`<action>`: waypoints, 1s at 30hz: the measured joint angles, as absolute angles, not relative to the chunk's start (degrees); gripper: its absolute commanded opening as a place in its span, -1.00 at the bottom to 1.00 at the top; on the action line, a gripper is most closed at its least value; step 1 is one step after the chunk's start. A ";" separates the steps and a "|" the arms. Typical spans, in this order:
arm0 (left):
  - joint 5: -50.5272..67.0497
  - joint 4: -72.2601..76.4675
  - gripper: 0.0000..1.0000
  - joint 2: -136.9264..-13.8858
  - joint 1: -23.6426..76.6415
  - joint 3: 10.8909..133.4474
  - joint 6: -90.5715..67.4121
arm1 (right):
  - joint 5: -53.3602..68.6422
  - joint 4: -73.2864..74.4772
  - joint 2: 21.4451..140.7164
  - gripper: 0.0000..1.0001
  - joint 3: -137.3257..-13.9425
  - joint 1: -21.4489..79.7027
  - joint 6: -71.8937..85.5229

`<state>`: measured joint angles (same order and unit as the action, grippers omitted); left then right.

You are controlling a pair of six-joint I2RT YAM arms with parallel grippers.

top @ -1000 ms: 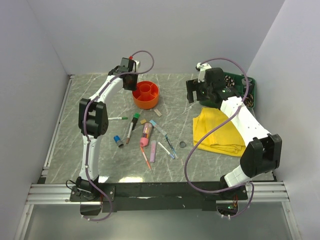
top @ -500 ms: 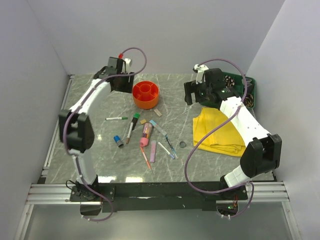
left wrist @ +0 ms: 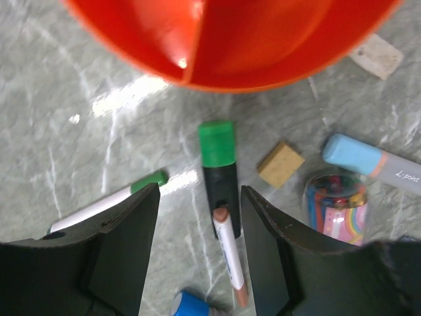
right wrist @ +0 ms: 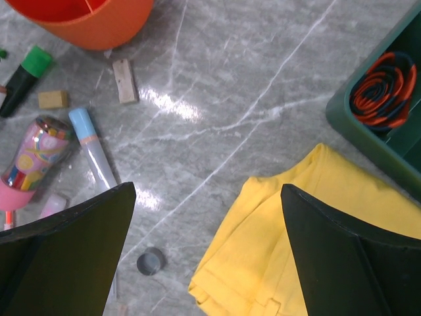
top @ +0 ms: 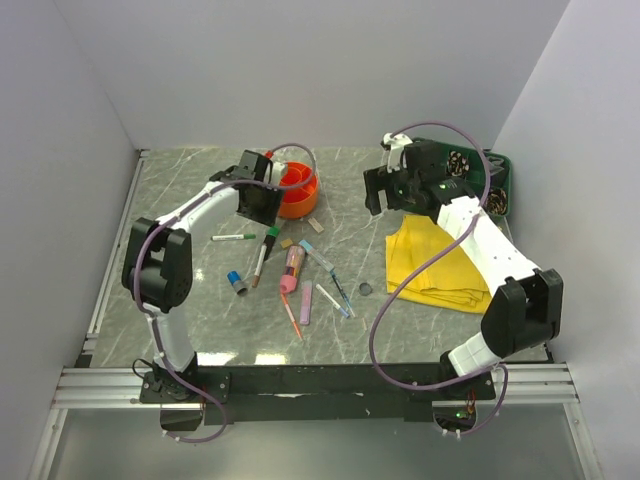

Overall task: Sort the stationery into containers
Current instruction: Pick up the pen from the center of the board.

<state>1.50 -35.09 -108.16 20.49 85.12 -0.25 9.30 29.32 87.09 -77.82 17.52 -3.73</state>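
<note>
The green marker (left wrist: pixel 219 172) lay flat on the table (left wrist: pixel 79 131), at 6 o'clock from the organiser (left wrist: pixel 223 39) in the left wrist view, with a thin pen (left wrist: pixel 230 257) against its lower end. I judged it light, stiff and a little slippery, so best taken across the dark barrel. The left gripper (left wrist: pixel 197 197) hung over it, fingers spread and empty. The right gripper (right wrist: pixel 207 191) was spread too.

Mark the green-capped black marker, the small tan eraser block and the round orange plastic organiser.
Green-capped black marker (left wrist: pixel 220 184): left wrist view, black barrel below the cap.
Small tan eraser block (left wrist: pixel 280 164): left wrist view, top face.
Round orange plastic organiser (right wrist: pixel 99 29): right wrist view, outer wall.
</note>
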 measured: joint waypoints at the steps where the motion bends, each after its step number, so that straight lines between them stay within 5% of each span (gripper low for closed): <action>1: 1.45 -34.30 0.18 -108.18 21.04 84.71 0.19 | 9.23 29.21 86.76 1.00 -77.12 17.54 -3.73; 30: -2.72 -26.79 -0.03 -115.92 24.03 81.76 2.22 | 8.64 29.26 80.93 1.00 -69.93 17.63 -3.95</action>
<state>-2.72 -26.79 -115.92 24.03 81.76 2.22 8.64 29.26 80.93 -69.93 17.63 -3.95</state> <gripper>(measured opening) 0.508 0.998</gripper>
